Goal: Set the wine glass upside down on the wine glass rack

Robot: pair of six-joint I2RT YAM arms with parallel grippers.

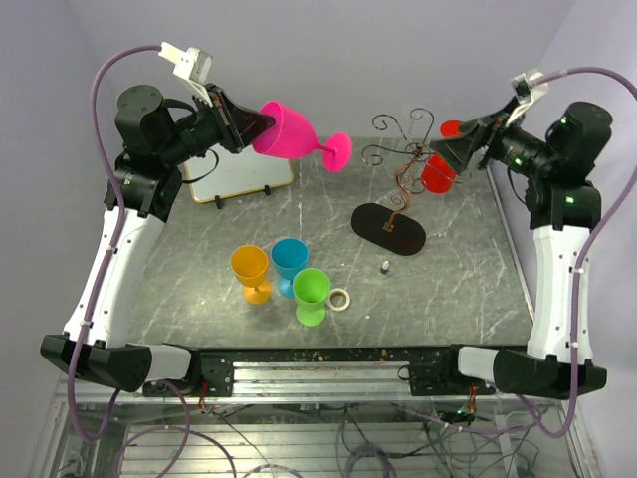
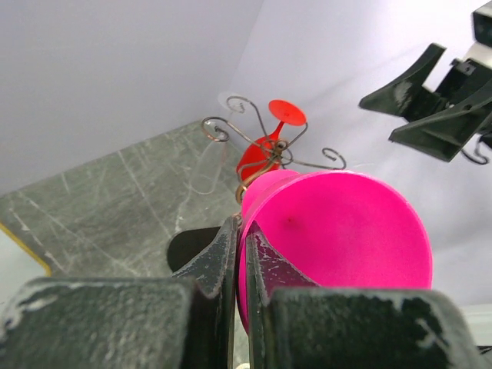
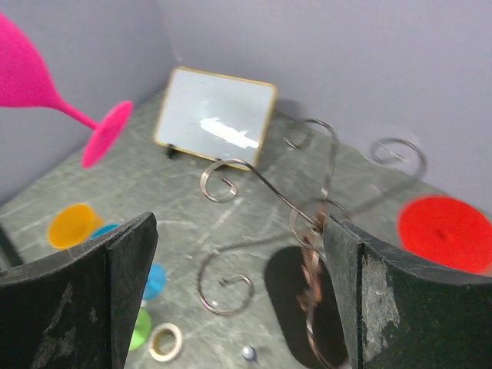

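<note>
Grey marble bench [image 1: 199, 289]; left claw [image 1: 263, 124] clamped on pink glass [image 1: 291, 129] at rim, glass aloft, sideways; right claw [image 1: 436, 149] gaping, empty, near rack [image 1: 396, 184]; red glass [image 1: 438, 175] hangs inverted there.

whiteboard [image 1: 239, 171], tape ring [image 1: 339, 299], perhaps a bolt [image 1: 385, 267]

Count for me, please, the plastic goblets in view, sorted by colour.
pink plastic goblet: 1
red plastic goblet: 1
orange plastic goblet: 1
blue plastic goblet: 1
green plastic goblet: 1
clear plastic goblet: 1
Total: 6
</note>
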